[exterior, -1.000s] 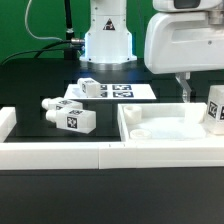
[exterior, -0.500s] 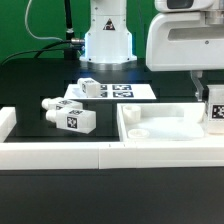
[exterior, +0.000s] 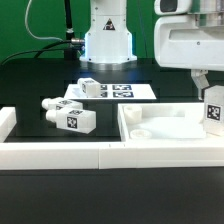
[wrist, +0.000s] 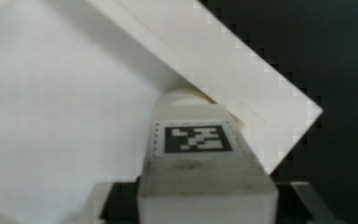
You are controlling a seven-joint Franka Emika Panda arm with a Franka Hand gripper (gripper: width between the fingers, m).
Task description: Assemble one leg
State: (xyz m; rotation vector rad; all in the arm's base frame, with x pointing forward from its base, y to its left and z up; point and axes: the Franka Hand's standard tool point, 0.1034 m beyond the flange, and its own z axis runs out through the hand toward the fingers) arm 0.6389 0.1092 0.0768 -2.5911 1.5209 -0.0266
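Observation:
My gripper (exterior: 211, 98) is shut on a leg (exterior: 213, 113), a short white post with a black-and-white tag. It holds the leg upright over the near corner of the white panel (exterior: 160, 128), at the exterior view's right. In the wrist view the leg (wrist: 195, 150) sits between my dark fingers (wrist: 123, 203), with my gripper (wrist: 197, 205) closed on it, above the panel's floor (wrist: 60, 110) and its raised rim (wrist: 229, 70). Three more legs lie on the table: two (exterior: 70, 116) at the exterior view's left and one (exterior: 88, 89) farther back.
The marker board (exterior: 122, 92) lies flat behind the panel, in front of the arm's white base (exterior: 107, 40). A white wall (exterior: 60, 154) runs along the table's near edge.
My gripper has closed on the leg. The leg is now held over the panel's corner on the exterior view's right.

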